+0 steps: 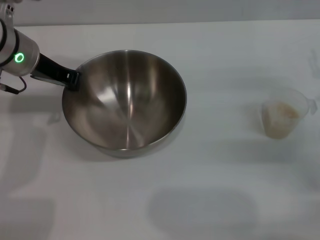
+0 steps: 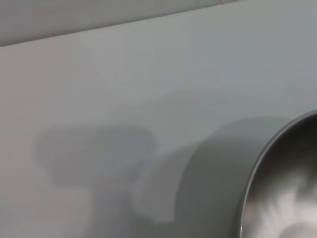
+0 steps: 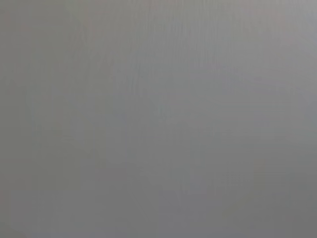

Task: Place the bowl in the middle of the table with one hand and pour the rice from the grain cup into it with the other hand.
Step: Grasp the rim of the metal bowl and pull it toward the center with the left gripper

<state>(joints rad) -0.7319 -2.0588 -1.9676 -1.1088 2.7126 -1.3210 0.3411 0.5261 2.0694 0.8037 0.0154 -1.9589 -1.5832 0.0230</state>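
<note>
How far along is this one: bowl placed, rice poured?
In hand: the left gripper is at the rim of the bowl, which sits left of the table's middle and looks empty. Left to do: the pour. The rice is in the grain cup, standing untouched on the right. The right gripper is out of view.

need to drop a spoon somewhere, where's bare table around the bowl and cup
Bare table lies between the bowl and the grain cup, and along the whole near edge in front of both. It is crowded only at the bowl's far-left rim, where the left gripper sits.
</note>
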